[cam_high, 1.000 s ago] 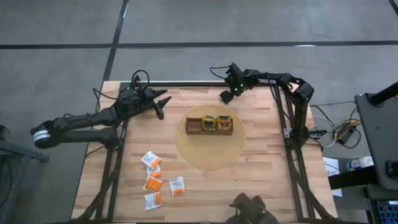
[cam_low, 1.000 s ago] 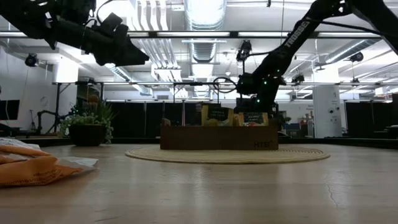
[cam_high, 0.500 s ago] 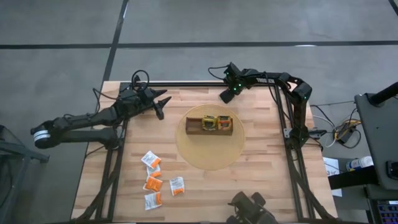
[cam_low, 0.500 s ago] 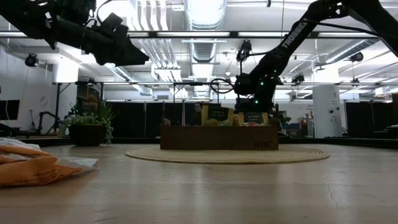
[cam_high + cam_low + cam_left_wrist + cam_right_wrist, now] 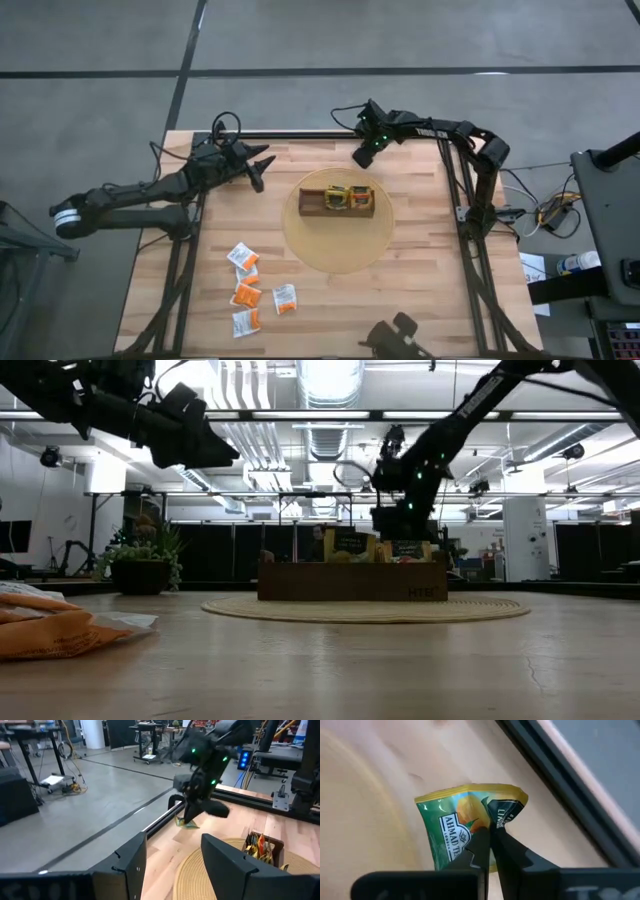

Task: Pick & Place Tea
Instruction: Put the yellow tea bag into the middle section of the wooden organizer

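The right end effector (image 5: 487, 840) is near the far edge of the bench (image 5: 420, 260), at about 1 o'clock from the wooden tray (image 5: 337, 201). Its fingers are pressed together on a green and yellow tea sachet (image 5: 465, 827), just beside the dark rail. The left end effector (image 5: 262, 163) hangs at about 10 o'clock from the tray, fingers spread apart and holding nothing. More sachets stand in the tray, and orange-white ones (image 5: 250, 290) lie at about 7 o'clock from it.

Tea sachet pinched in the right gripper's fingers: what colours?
Green with a yellow edge and an orange fruit picture; right wrist view shows it best.
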Robot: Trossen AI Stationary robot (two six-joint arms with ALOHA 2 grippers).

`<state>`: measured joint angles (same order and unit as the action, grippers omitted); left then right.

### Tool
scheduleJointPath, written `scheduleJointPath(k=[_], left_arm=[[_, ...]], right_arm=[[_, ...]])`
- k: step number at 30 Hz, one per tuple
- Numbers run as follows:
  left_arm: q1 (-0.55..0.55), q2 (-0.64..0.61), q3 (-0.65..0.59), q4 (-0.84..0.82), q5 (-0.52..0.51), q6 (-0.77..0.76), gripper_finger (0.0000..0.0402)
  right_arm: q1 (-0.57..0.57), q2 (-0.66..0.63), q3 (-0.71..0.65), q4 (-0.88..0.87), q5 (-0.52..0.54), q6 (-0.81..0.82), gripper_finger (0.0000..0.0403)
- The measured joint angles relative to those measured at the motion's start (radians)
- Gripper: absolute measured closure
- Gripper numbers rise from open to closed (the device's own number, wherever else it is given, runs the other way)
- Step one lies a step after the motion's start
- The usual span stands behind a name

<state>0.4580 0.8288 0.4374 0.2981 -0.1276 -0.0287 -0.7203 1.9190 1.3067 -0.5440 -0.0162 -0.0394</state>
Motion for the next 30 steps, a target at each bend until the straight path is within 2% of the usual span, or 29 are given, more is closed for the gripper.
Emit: scheduleJointPath(k=[4,10,16,26,30], left_arm=[[-0.001,0.000,0.000,-0.009,0.000,-0.075,0.0219],[-0.004,0.000,-0.001,-0.061,0.024,-0.196,0.0219],[-0.009,-0.003,0.000,-0.057,0.045,-0.255,0.0219],[-0.038,-0.018,0.000,-0.053,0.066,-0.327,0.0219],[-0.052,-0.030,0.000,-0.054,0.081,-0.342,0.0219]], right_arm=[[0.079,-0.069,-0.005,-0.001,0.067,-0.052,0.0387],[0.264,-0.164,-0.016,-0.001,0.323,-0.076,0.0388],[0.454,-0.240,-0.031,0.003,0.461,-0.053,0.0388],[0.768,-0.236,-0.069,0.011,0.802,0.035,0.0388],[0.855,-0.216,-0.059,0.050,0.848,0.014,0.0388]])
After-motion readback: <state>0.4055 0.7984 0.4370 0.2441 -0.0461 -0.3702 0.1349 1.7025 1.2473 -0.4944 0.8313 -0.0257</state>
